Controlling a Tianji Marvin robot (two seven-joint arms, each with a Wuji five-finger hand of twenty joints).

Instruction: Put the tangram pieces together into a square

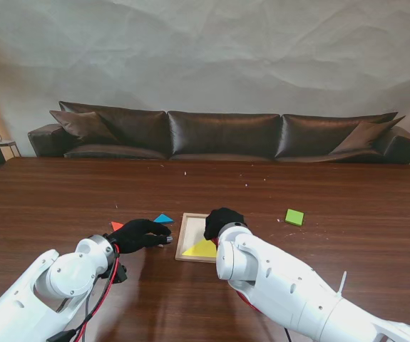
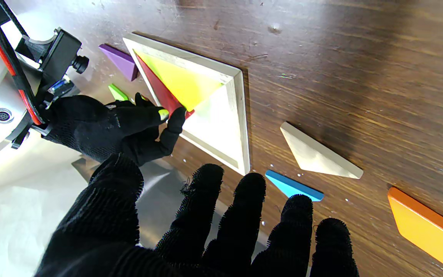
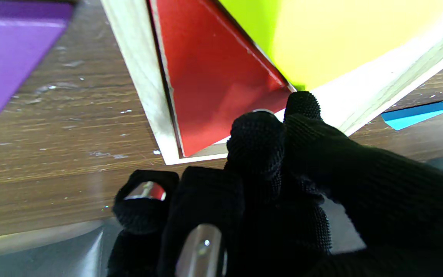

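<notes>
Dark leather sofa, creased pale wall, possibly fabric.

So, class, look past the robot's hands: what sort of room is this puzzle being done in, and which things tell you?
Probably a lounge or meeting room rather than a workshop: a long dark leather sofa stands against a plain pale wall, behind a big dark wooden table.

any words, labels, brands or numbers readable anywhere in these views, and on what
None. The tangram pieces, such as the red triangle and yellow triangle, are plain colour. The wooden tray, right hand and left hand carry no print.
</notes>
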